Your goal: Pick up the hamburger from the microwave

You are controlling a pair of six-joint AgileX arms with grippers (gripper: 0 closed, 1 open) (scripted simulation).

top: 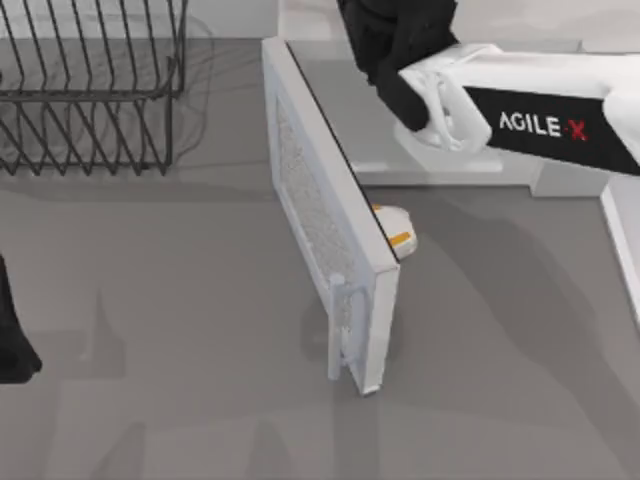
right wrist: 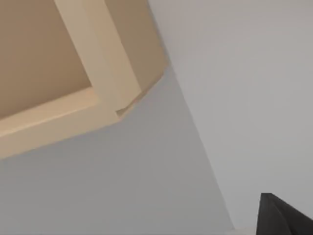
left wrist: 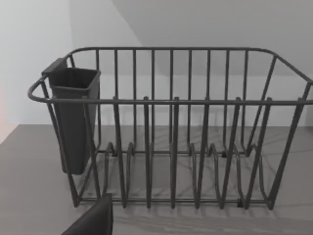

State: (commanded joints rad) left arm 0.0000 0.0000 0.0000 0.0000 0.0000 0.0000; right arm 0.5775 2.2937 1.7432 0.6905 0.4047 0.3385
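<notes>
White microwave (top: 335, 235) door is hanging open, hamburger (top: 397, 228) peeking behind; right gripper (top: 385, 45), fingers unreadable, is up by the microwave's top.

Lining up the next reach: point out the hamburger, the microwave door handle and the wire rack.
hamburger (top: 397, 228): top view, on its rounded side beside the door's edge.
microwave door handle (top: 337, 325): top view, middle of the white bar.
wire rack (left wrist: 171, 102): left wrist view, front top rail.

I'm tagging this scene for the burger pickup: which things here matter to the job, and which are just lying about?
Part of the job:
- hamburger, peeking out behind the open door
- microwave, door swung open
- right arm, above the microwave

Lying about:
- wire rack, far left of table
- dark cup hung on the rack
- left arm, parked at the left edge
</notes>
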